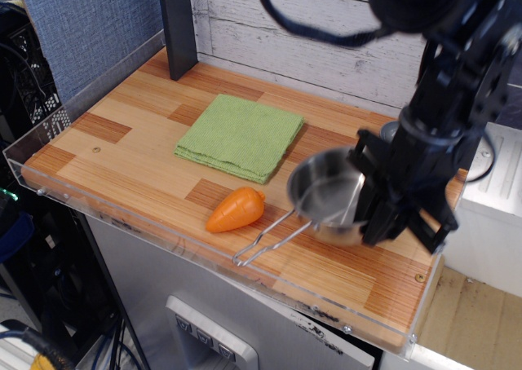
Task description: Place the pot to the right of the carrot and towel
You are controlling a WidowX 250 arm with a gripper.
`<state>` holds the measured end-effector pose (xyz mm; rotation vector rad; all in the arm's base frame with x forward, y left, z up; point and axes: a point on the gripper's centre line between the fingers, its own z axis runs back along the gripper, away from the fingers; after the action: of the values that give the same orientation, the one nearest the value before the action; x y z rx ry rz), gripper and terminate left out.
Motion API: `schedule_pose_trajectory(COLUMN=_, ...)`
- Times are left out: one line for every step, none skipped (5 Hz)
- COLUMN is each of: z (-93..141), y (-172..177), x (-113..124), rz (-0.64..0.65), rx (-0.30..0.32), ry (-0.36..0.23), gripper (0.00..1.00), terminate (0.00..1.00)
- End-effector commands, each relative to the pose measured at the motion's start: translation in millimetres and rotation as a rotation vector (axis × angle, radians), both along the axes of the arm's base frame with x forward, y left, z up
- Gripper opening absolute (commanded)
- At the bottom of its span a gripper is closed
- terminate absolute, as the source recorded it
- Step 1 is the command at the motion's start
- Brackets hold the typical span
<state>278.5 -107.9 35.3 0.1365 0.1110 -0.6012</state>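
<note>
The shiny steel pot (325, 196) hangs tilted over the right part of the wooden table, its wire loop handle (269, 240) pointing down-left toward the front edge. My black gripper (367, 203) is shut on the pot's right rim. The orange toy carrot (236, 209) lies on the table to the left of the pot. The light green towel (241, 135) lies flat behind the carrot, left of the pot.
The wooden table (122, 154) has a clear plastic rim along the front and left. A dark post (177, 24) stands at the back left. The grey scoop cup (390, 130) peeks out behind my arm. White plank wall behind.
</note>
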Motion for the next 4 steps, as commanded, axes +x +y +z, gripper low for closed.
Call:
schedule_pose_trajectory(z=-33, y=36, x=-6, rz=0.061, rx=0.02, ry=0.085, gripper=0.0, terminate=0.0)
schedule_pose_trajectory(z=-24, y=41, x=-1, rz=0.089, rx=0.002, ry=0.08, gripper=1.0, terminate=0.0)
schedule_pose_trajectory(z=3, y=41, x=-1, rz=0.098, rx=-0.065, ry=0.004, gripper=1.0, terminate=0.0)
schedule_pose_trajectory(z=44, y=53, x=-1, rz=0.094, rx=-0.18, ry=-0.094, gripper=1.0, terminate=0.0)
